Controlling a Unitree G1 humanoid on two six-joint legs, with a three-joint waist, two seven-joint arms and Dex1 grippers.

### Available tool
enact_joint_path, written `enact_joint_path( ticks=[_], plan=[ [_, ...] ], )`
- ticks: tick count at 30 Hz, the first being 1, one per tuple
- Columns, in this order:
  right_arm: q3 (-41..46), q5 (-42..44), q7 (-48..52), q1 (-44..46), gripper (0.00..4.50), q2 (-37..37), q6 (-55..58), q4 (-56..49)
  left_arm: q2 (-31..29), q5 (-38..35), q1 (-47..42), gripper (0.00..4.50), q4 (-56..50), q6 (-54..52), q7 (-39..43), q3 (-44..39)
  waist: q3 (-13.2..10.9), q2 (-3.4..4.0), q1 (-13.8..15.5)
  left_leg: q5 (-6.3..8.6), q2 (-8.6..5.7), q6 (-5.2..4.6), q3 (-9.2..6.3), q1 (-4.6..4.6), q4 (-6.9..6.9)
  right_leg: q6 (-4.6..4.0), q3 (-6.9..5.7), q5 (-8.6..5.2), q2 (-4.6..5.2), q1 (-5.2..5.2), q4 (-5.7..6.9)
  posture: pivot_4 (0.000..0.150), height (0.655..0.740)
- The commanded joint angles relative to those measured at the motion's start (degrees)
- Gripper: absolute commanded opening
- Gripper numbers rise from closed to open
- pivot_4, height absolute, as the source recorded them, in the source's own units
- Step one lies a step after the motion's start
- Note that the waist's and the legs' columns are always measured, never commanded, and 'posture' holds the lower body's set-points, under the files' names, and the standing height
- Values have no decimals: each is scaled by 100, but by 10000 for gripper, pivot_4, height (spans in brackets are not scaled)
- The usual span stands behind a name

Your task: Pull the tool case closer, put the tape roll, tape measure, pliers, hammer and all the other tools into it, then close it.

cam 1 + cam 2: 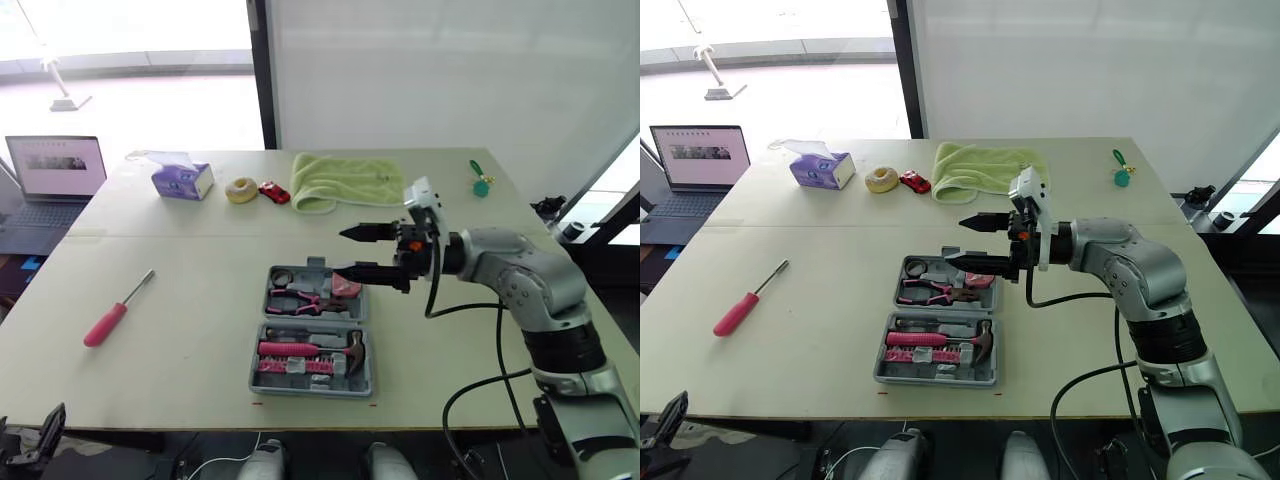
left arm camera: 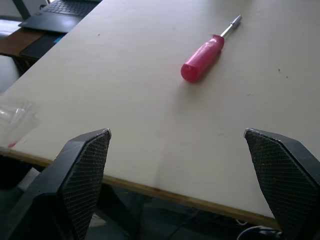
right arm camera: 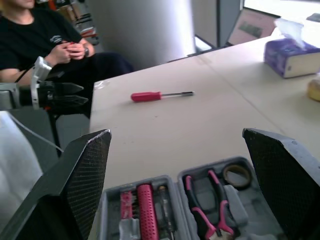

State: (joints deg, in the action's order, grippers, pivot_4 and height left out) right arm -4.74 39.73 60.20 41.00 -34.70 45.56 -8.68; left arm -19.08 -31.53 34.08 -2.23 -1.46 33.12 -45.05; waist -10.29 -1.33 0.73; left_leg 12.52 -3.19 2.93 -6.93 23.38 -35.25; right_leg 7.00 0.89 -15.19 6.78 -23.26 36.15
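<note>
Matt grey plastic tool case (image 1: pixel 312 388), soft cloth towel (image 1: pixel 345 180).

We see a grey plastic tool case (image 1: pixel 312 340), a pink-handled steel screwdriver (image 1: pixel 105 325), a plain cream table (image 1: pixel 200 290), a lime-green cloth towel (image 1: pixel 345 180), and black cross-hatched fingers (image 3: pixel 85 170) on the right end effector (image 1: pixel 340 252).

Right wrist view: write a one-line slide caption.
Open right gripper above the open tool case, pink screwdriver lying outside.

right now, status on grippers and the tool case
Right gripper open over open grey plastic tool case. Left gripper open at table edge. Pink-handled screwdriver on table, not yet packed.
</note>
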Motion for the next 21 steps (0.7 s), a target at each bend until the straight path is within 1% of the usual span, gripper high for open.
enact_joint_path(
  ticks=[1,5,9,11,12,14,16,17,19,21],
  plan=[
    [-20,231,149,262,44451,49,210,-217,18,-199,136,45000,-336,88,-102,-267,0,-1,-6,0,0,0,2,1,0,-1,1,1,1,-1,-2,1500,7375],
    [15,304,75,157,44451,39,336,-435,-220,-248,-30,45000,-489,-156,-165,-181,0,0,-5,0,2,0,0,1,4,-1,-2,1,-2,-4,0,1500,7375],
    [78,353,-80,-19,44451,22,441,-701,-746,-362,-573,45000,-366,-808,-325,-74,0,-1,-7,0,3,0,-7,0,4,-1,-10,1,-8,-5,5,1500,7375],
    [98,370,-174,-129,44451,6,487,-850,-1134,-371,-1009,45000,-203,-1184,-328,61,0,0,-14,0,1,-1,-7,0,3,1,-10,2,-10,-4,6,1500,7375],
    [119,359,-274,-199,44451,10,498,-943,-1494,-306,-1435,45000,89,-1416,-297,199,0,0,-16,0,0,-1,-7,0,3,1,-10,2,-12,-6,7,1500,7375],
    [151,346,-442,-278,44451,31,516,-1075,-2020,-136,-2050,45000,619,-1681,-230,419,-2,0,4,0,-2,-1,-5,-2,5,4,-7,4,-14,-5,7,1500,7375],
    [205,402,-630,-322,44451,58,599,-1207,-2506,25,-2773,45000,1513,-1796,71,712,-1,-2,-30,-2,-3,0,-20,0,3,5,-19,8,-34,-9,16,1500,7375],
    [226,458,-713,-338,44451,64,665,-1302,-2705,191,-3153,45000,2036,-1731,203,916,-1,0,-43,-2,-4,0,-18,-3,4,17,-18,15,-34,-7,16,1500,7375],
    [279,589,-880,-360,44451,80,819,-1507,-3021,750,-3873,45000,3082,-1442,379,1506,-1,3,-102,-2,-3,1,-16,-3,8,22,-17,18,-37,-10,16,1500,7375],
    [340,683,-1065,-371,44451,68,953,-1691,-3126,1078,-4643,45000,4035,-1184,604,1921,-1,3,-180,-2,-5,0,-10,-3,13,35,-12,25,-35,-14,17,1500,7375]
  ],
)
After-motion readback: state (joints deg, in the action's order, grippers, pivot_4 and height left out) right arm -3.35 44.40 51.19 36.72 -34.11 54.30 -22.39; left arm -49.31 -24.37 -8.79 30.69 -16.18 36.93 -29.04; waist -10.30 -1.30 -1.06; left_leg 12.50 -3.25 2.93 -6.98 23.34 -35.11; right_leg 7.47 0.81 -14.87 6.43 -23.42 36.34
